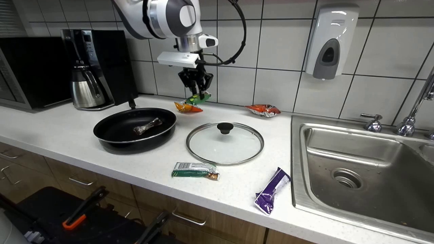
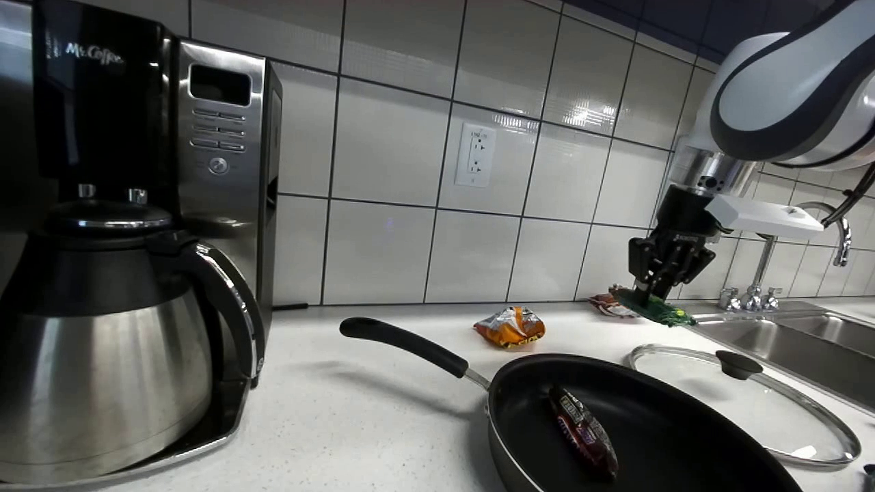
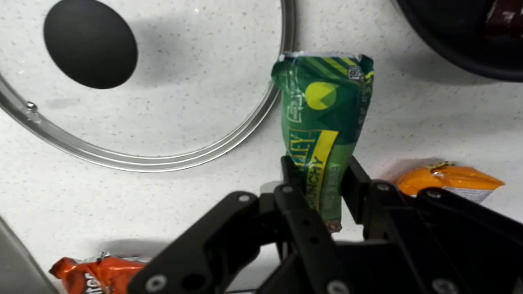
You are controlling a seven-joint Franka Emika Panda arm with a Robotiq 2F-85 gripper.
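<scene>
Jaws clenched near 1 end of a green wrapped bar (image 3: pixel 325 108), the robot's gripper (image 3: pixel 320 179) holds it aloft over a white kitchen counter (image 1: pixel 234 186), the word "CRUNCHY" legible on the label. In the wrist view the bar shows between a glass lid (image 1: pixel 220 147), part of whose rim it covers, and a black frying pan (image 1: pixel 137 146). The pickup looks complete, with the bar clear of the surface; the setting-down is not yet done. A dark-wrapped packet (image 2: pixel 584 434) already lies inside the uncovered pan, while the lid sits flat on the counter beside it, knob up. On the counter lie 4 more packets, none in the gripper's hold: an orange bag (image 2: pixel 513 329) near the pan, a red bag (image 1: pixel 264 110) close to the tiled wall (image 1: pixel 278 47), a green-and-white packet (image 1: pixel 193 170) just beside the lid, and a purple packet (image 1: pixel 273 189) near the edge of a steel sink (image 1: pixel 297 176).
</scene>
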